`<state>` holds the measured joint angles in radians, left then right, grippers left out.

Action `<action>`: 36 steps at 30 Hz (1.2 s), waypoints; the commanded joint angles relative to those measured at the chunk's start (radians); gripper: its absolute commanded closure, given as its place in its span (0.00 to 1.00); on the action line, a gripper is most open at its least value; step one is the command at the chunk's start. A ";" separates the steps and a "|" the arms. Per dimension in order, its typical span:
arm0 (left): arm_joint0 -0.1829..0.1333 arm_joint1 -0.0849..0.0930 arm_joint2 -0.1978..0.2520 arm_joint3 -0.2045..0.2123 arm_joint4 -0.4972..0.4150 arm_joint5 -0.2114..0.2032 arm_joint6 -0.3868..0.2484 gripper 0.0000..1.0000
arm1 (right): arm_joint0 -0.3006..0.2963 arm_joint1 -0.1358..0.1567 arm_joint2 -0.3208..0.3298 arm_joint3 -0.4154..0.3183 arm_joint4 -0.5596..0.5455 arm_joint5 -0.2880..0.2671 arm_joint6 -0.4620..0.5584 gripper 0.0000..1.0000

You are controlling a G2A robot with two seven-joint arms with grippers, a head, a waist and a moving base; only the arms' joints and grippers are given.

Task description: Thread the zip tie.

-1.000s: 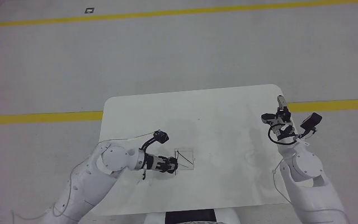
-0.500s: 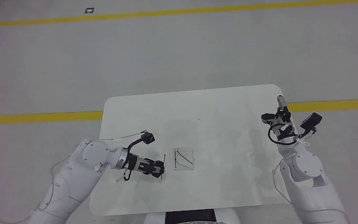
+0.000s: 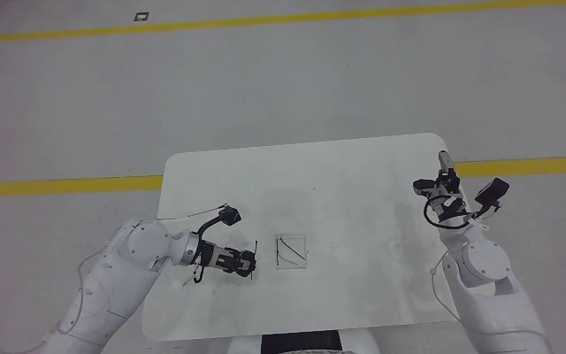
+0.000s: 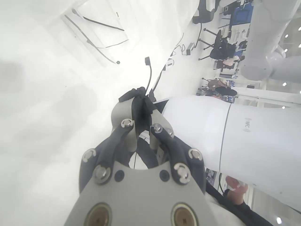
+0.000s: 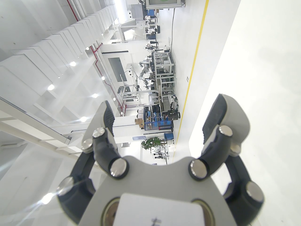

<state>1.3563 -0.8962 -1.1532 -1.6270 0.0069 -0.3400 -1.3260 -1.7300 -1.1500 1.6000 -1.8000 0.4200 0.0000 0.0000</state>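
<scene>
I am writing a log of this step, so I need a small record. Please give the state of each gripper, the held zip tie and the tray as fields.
left gripper: shut on one black zip tie, over the table, beside the tray
zip tie: thin strap sticking out past the fingertips, head end free, no loop formed
tray: shallow square, flat on the table, apart from the left gripper
spare ties: several black ones lying loose in the tray
right gripper: open, empty, near the table's right edge
</scene>
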 commanded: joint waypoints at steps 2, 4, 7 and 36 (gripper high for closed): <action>0.000 0.000 0.000 0.000 0.000 0.000 0.000 1.00 | 0.000 0.000 0.000 0.000 0.000 0.000 0.000 0.00; 0.000 0.000 0.000 0.000 0.000 0.000 0.000 1.00 | 0.000 0.000 0.000 0.000 0.000 0.000 0.000 0.00; 0.004 0.000 0.007 0.003 -0.010 0.000 0.018 1.00 | 0.000 0.000 0.000 0.000 0.000 0.000 0.000 0.00; -0.080 0.091 0.139 0.026 -0.281 0.000 -0.064 1.00 | 0.066 0.008 -0.146 -0.070 -0.331 0.022 0.309 0.00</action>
<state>1.2760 -0.8054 -1.0142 -1.6009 -0.2736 -0.3400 -1.3900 -1.6638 -1.1418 1.4536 -1.8704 0.0891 0.0221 0.3094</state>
